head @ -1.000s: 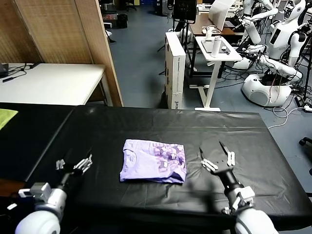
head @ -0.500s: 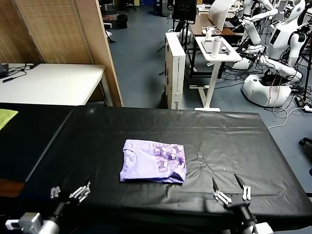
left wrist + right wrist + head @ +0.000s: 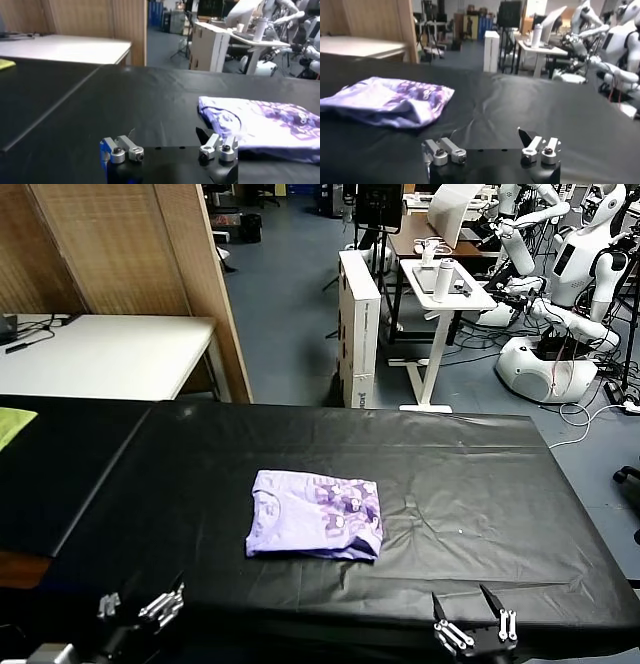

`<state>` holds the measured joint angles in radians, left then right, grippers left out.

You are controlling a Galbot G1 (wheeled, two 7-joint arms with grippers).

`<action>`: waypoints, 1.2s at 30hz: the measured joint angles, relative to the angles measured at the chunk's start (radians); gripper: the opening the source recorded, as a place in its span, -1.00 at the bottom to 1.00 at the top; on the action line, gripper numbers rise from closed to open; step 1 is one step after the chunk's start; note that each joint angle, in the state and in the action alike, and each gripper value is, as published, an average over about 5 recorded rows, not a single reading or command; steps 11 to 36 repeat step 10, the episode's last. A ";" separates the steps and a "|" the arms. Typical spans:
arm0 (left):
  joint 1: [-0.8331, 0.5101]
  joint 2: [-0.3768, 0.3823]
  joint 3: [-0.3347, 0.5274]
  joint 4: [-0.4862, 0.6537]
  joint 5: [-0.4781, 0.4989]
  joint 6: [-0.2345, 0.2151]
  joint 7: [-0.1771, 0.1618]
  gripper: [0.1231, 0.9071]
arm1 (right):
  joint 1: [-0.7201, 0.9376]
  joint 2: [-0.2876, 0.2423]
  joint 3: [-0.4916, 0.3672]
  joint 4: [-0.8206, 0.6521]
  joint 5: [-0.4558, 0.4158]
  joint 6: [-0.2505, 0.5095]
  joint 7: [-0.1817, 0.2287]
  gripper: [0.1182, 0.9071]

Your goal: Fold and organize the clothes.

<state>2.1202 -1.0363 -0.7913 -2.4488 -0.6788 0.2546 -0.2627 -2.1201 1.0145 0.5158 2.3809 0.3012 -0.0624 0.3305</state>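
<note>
Beyond table (image 3: pixel 470 444): desk (image 3: pixel 100 354) (white)

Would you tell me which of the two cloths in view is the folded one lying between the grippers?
The lavender T-shirt with a darker purple print, folded mid-table on the black table cover. The yellow-green cloth lies at the far left edge, mostly out of view.

Black-covered table (image 3: pixel 470 474); white table (image 3: pixel 100 354), wooden partition (image 3: pixel 130 244) behind; grey-blue floor (image 3: pixel 285 304).

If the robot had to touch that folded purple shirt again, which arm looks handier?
Neither clearly. The left gripper and right gripper hang open at the table's near edge, both clear of the T-shirt.
</note>
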 joint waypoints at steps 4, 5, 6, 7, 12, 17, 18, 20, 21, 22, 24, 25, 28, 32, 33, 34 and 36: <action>0.007 -0.003 0.000 0.000 -0.001 0.007 -0.001 1.00 | -0.002 0.001 -0.003 0.002 0.001 -0.014 0.005 1.00; 0.008 -0.004 0.000 0.000 0.000 0.008 0.000 1.00 | -0.002 0.001 -0.003 0.002 0.001 -0.017 0.007 1.00; 0.009 -0.004 -0.001 0.000 0.000 0.009 0.000 1.00 | -0.003 0.001 -0.004 0.003 0.002 -0.021 0.011 1.00; 0.009 -0.004 -0.001 0.000 0.000 0.010 0.001 1.00 | -0.004 0.001 -0.004 0.004 0.003 -0.026 0.015 1.00; 0.010 -0.004 -0.002 0.000 -0.001 0.014 0.003 1.00 | -0.006 0.001 -0.004 0.006 0.004 -0.036 0.025 1.00; 0.010 -0.004 -0.002 0.000 -0.001 0.014 0.003 1.00 | -0.006 0.001 -0.004 0.006 0.004 -0.036 0.025 1.00; 0.010 -0.004 -0.002 0.000 -0.001 0.014 0.003 1.00 | -0.006 0.001 -0.004 0.006 0.004 -0.036 0.025 1.00; 0.010 -0.004 -0.002 0.000 -0.001 0.014 0.003 1.00 | -0.006 0.001 -0.004 0.006 0.004 -0.036 0.025 1.00; 0.010 -0.004 -0.002 0.000 -0.001 0.014 0.003 1.00 | -0.006 0.001 -0.004 0.006 0.004 -0.036 0.025 1.00; 0.010 -0.004 -0.002 0.000 -0.001 0.014 0.003 1.00 | -0.006 0.001 -0.004 0.006 0.004 -0.036 0.025 1.00; 0.010 -0.004 -0.002 0.000 -0.001 0.014 0.003 1.00 | -0.006 0.001 -0.004 0.006 0.004 -0.036 0.025 1.00; 0.010 -0.004 -0.002 0.000 -0.001 0.014 0.003 1.00 | -0.006 0.001 -0.004 0.006 0.004 -0.036 0.025 1.00; 0.010 -0.004 -0.002 0.000 -0.001 0.014 0.003 1.00 | -0.006 0.001 -0.004 0.006 0.004 -0.036 0.025 1.00; 0.010 -0.004 -0.002 0.000 -0.001 0.014 0.003 1.00 | -0.006 0.001 -0.004 0.006 0.004 -0.036 0.025 1.00; 0.010 -0.004 -0.002 0.000 -0.001 0.014 0.003 1.00 | -0.006 0.001 -0.004 0.006 0.004 -0.036 0.025 1.00; 0.010 -0.004 -0.002 0.000 -0.001 0.014 0.003 1.00 | -0.006 0.001 -0.004 0.006 0.004 -0.036 0.025 1.00; 0.010 -0.004 -0.002 0.000 -0.001 0.014 0.003 1.00 | -0.006 0.001 -0.004 0.006 0.004 -0.036 0.025 1.00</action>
